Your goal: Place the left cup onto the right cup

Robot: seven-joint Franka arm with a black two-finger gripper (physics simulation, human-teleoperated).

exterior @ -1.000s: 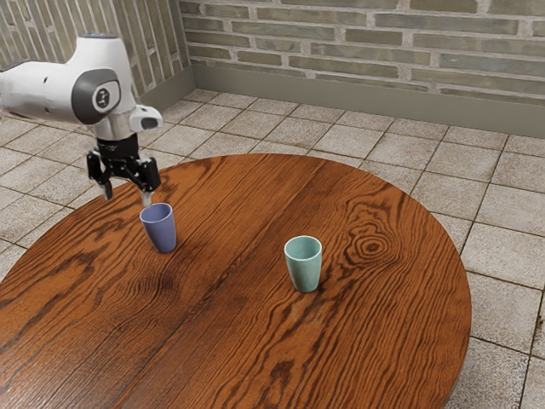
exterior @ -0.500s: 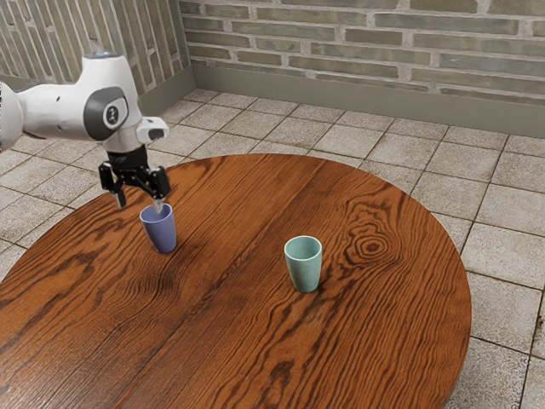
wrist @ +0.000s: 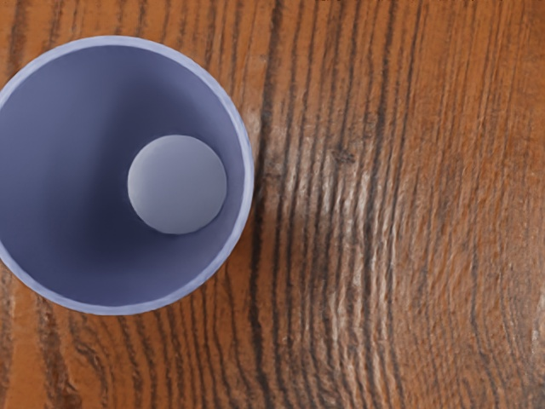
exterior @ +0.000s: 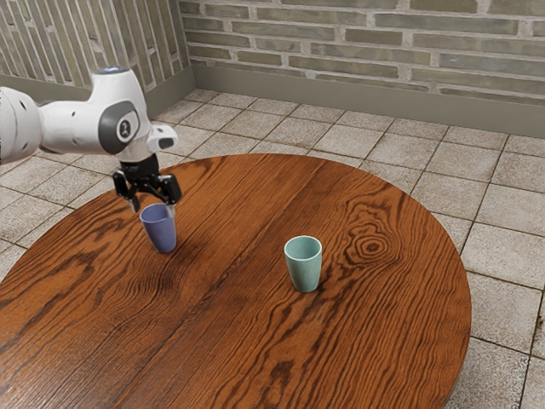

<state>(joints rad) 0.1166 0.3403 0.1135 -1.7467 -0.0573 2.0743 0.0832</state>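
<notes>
On the round wooden counter point(exterior: 255, 341) a blue cup point(exterior: 159, 228) stands upright toward the exterior view's left. A green cup point(exterior: 303, 264) stands upright well apart from it, toward the right. The white arm point(exterior: 77, 123) (coming in from the left edge) holds its black pincer point(exterior: 153, 203) just above the blue cup's rim, fingers spread apart. A tiled floor point(exterior: 477, 162) and a brick wall point(exterior: 383, 43) lie behind.

No readable text; the arm's joint mark point(exterior: 124, 128) seems illegible.
</notes>
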